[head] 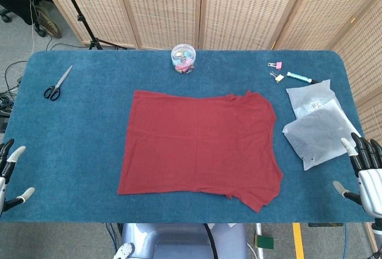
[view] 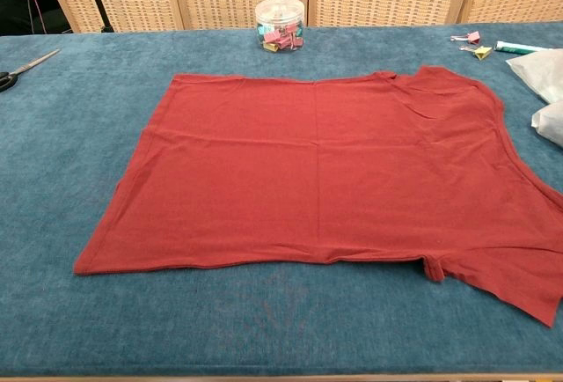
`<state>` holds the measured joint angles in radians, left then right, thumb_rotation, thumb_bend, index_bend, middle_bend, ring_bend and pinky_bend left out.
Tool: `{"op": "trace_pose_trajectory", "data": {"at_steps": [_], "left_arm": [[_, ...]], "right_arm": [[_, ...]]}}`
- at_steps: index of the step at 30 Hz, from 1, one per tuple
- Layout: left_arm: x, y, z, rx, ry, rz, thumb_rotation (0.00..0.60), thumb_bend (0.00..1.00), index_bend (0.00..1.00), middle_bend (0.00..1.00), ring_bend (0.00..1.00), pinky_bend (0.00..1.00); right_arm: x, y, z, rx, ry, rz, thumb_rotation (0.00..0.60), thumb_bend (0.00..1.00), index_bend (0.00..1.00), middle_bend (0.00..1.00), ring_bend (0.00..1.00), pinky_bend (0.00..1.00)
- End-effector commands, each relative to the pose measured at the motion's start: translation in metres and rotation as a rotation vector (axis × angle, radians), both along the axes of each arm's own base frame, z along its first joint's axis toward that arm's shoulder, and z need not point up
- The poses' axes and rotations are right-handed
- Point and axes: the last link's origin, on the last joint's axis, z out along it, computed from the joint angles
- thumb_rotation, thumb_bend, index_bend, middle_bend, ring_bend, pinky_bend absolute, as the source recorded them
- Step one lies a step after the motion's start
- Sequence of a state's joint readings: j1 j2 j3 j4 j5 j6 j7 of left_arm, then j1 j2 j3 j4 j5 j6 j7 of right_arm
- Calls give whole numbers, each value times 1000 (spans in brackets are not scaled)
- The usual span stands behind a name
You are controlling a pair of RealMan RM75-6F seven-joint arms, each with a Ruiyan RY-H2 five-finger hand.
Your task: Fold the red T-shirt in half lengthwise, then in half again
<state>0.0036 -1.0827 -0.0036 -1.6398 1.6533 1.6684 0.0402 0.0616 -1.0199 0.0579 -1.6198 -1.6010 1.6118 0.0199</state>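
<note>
Head view, L to R. Left hand (head: 11,172) at near-left table corner, off the cloth, fingers apart, holding nothing. Scissors (head: 57,84) lie far-left on the blue table cover (head: 77,151), well apart from the work area, prob. parked out of the way.

Red T-shirt (head: 200,145) spread flat at table centre, hem toward robot's left, collar and sleeves toward its right; laid sideways, so the lengthwise fold line runs L-R and a far-edge-to-near-edge fold would halve it (judgement). No fold made yet; faint creases only. Clear jar of binder clips (head: 183,58) just beyond shirt's far edge, not touching.

Far-right: loose binder clips (head: 276,71), a marker (head: 298,77). Two plastic bags (head: 316,122) overlap just beside the collar end, close enough to catch when the shirt is lifted.

Right hand (head: 365,166) at near-right edge, fingers spread, empty. Chest view shows neither hand. Both seem staged at the shirt's two ends for a two-handed pickup.
</note>
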Motion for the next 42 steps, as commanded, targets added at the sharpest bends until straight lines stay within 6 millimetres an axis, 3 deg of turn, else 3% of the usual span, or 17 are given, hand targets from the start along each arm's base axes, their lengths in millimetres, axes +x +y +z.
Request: {"op": "trace_pose_trajectory", "data": {"at_steps": [1, 11, 21, 31, 42], "left_arm": [[-1, 0, 1, 1, -5, 6, 600, 0, 0, 0, 0, 0], [-1, 0, 1, -15, -15, 12, 600, 0, 0, 0, 0, 0], [-2, 2, 2, -17, -22, 17, 600, 0, 0, 0, 0, 0], [-5, 7, 0, -24, -16, 36, 600, 0, 0, 0, 0, 0], [-6, 8, -1, -29, -11, 43, 600, 0, 0, 0, 0, 0]], "right_arm": [[1, 1, -2, 17, 4, 0, 600, 0, 0, 0, 0, 0], [10, 5, -35, 264, 16, 113, 600, 0, 4, 0, 0, 0], [18, 8, -94, 505, 72, 346, 600, 0, 222, 0, 0, 0], [20, 2, -134, 562, 119, 450, 600, 0, 306, 0, 0, 0], [21, -11, -158, 562, 196, 466, 600, 0, 355, 0, 0, 0]]}}
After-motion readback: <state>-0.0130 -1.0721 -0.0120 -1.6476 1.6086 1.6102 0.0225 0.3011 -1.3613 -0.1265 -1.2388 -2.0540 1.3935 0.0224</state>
